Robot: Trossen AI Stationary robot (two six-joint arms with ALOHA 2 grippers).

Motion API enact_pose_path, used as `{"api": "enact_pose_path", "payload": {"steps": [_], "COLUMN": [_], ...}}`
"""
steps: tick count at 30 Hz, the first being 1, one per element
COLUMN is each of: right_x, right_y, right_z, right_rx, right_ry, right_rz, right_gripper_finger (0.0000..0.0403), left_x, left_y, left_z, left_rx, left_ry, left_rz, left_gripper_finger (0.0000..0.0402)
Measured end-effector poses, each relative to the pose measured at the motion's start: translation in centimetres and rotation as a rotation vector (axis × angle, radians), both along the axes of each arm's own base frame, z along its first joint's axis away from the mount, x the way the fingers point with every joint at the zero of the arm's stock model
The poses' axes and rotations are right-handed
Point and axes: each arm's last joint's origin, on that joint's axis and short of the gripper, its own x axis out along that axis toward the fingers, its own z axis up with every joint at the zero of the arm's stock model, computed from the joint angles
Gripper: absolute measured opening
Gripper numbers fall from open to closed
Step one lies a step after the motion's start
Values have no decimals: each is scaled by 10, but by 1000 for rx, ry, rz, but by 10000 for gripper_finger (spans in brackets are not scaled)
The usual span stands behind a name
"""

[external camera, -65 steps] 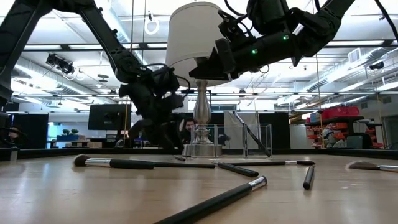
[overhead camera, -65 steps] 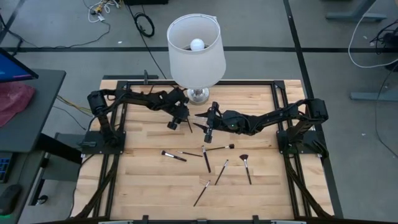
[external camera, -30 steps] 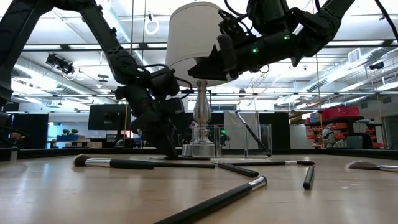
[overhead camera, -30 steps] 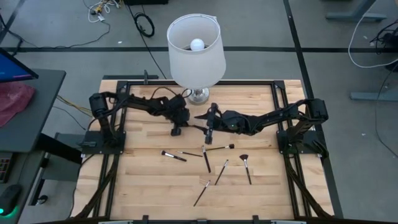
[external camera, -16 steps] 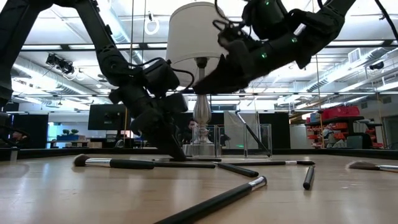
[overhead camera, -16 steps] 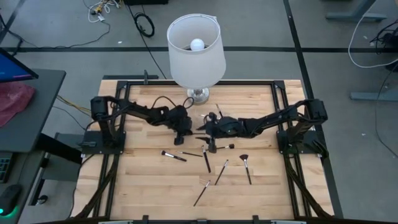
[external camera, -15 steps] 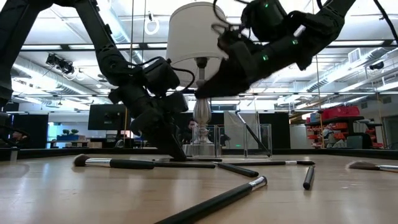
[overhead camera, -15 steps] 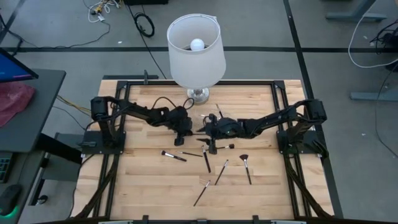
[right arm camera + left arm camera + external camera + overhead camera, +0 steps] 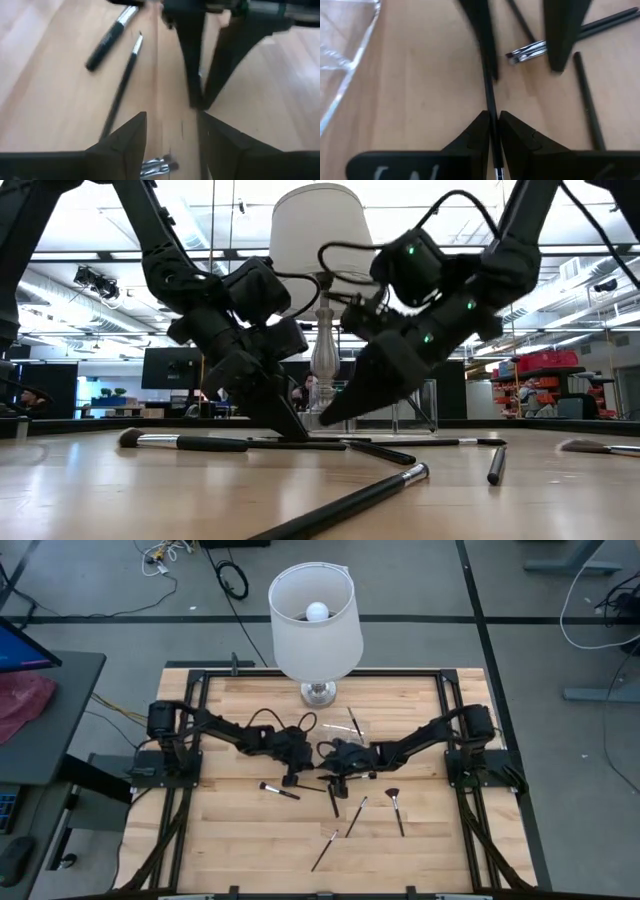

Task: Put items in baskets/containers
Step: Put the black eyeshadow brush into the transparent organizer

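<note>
Several slim makeup brushes lie flat on the wooden table (image 9: 240, 840). My left gripper (image 9: 292, 778) is down at table level over the near end of a thin dark brush (image 9: 487, 85), its fingers a narrow gap apart on either side of the handle. Facing it, my right gripper (image 9: 340, 780) stands about half open just above the table. Its fingers straddle the silver ferrule of another brush (image 9: 527, 50). The clear box (image 9: 352, 730) sits behind both grippers, and a brush (image 9: 352, 720) leans inside it. My left gripper comes down at a slant from the table's left, with the thin brush's handle (image 9: 491, 117) running along between its fingertips. The brush lies flat on the table. I cannot tell whether the fingers touch it.
A tall lamp with a white shade (image 9: 315, 610) stands at the far middle, its base (image 9: 318, 692) just behind the box. More brushes lie nearer the front: a thick one (image 9: 280, 790), a fan-tipped one (image 9: 395, 808) and one near the front (image 9: 323, 850).
My left gripper has gone toward the near edge, coming over the thin brush's end. My right gripper has dropped from well above the table almost to its surface and tipped downward, still about half open. The clear box now shows behind it. No brush has moved.
</note>
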Motion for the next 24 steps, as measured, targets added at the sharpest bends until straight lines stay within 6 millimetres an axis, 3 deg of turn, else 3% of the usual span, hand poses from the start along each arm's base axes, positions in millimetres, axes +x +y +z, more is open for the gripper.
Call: {"api": "enact_pose_path", "payload": {"steps": [7,19,24], "right_x": [6,6,4], "right_y": [-1,-3,-3], "right_z": [-24,-28,-30], "right_rx": [-27,-28,-29], "right_ry": [-43,-22,28], "right_rz": [-34,-56,-57], "right_gripper_finger": [180,177,139], "left_x": [1,1,1], "left_y": [-7,-11,-11], "left_z": [0,0,0], "left_rx": [-7,33,36], "left_ry": [-13,-7,-6], "left_rz": [-28,-15,-9], "left_gripper_finger": [53,53,53]}}
